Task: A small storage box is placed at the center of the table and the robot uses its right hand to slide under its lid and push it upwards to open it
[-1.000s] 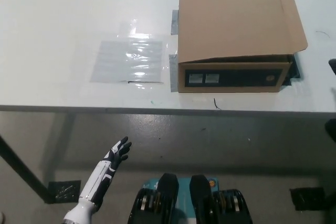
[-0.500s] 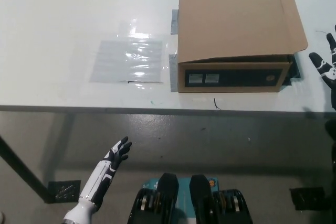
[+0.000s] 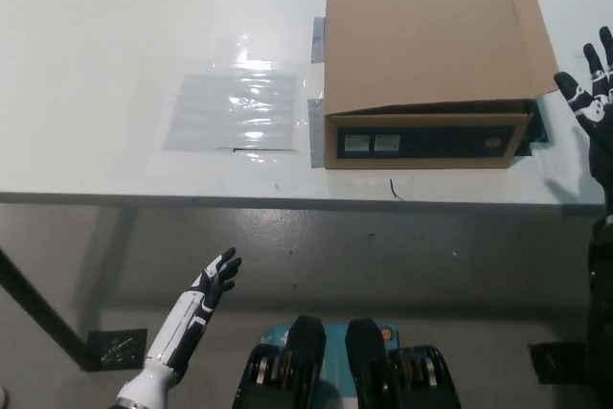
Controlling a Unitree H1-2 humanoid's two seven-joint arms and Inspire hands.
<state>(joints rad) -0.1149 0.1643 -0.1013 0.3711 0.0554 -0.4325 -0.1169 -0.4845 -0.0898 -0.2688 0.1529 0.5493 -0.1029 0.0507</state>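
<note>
**Right hand spread beside the box**

The right hand is empty, fingers spread, over the bench at the right edge, just right of the box. The lid sits slightly open. A plastic sheet lies left of the box. The left hand hangs empty and spread below the near edge.

White table with a clear plastic sheet.
The shiny, flat rectangular sheet lies near the table's front edge; grey floor below.
</note>
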